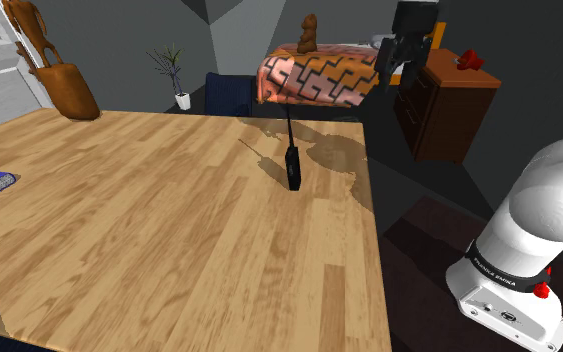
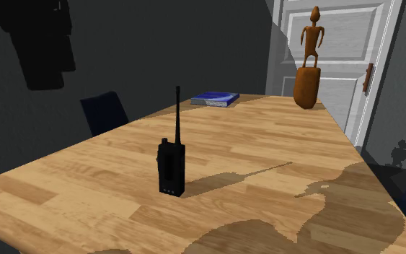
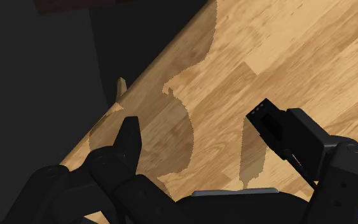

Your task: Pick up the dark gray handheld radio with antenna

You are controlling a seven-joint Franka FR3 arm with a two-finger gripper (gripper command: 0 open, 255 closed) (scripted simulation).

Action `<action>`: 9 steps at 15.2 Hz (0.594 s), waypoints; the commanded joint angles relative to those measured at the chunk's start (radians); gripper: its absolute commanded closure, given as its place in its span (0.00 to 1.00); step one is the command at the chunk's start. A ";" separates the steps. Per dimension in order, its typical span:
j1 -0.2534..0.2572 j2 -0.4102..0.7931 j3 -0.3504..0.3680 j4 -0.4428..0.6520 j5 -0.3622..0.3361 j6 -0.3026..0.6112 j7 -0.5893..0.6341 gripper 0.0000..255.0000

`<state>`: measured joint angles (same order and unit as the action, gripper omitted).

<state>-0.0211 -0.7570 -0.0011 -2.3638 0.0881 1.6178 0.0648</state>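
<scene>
Pincer [image 3: 196, 116] fingers stand wide apart with only the bench [image 3: 285, 51] edge between them. It is empty and set for a grasp, by the look of it. In the shoulder view it hangs high past the bench's far corner, well apart from the radio [image 1: 293, 166]. That radio stands upright on its base, nearer the stand's side, antenna straight up, bare wood all round. Standing so, its flat sides probably lie free for a clasp, though the antenna may foul a straight descent. At the far end, book [image 2: 215, 98] and figure [image 2: 309, 66] sit well clear.
</scene>
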 commanded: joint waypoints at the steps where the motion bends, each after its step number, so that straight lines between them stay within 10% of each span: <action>1: 0.000 0.000 0.000 0.000 0.000 0.000 0.000 0.00; 9: -0.044 0.093 0.248 -0.064 0.087 0.245 0.430 0.00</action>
<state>-0.0574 -0.6767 0.2156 -2.4178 0.1670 1.8278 0.4353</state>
